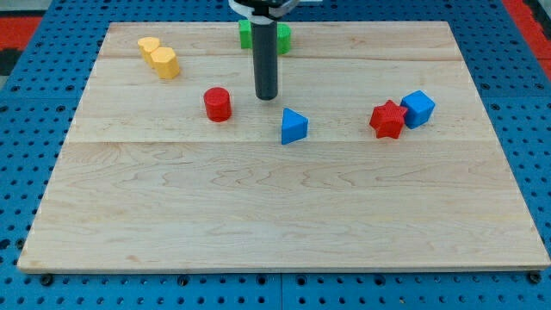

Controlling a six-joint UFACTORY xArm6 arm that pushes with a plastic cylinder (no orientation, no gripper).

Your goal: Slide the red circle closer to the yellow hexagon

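My tip (pixel 266 96) holds nothing, right of the red circle (pixel 217 104); light, rigid, likely slides easily; push its right face toward yellow hexagon (pixel 165 63).

My tool is a straight, dark grey cylindrical rod with a smooth matte surface, ending in a flat round tip (pixel 266 96); above it sits a white mount with black trim, cut off by the view's top
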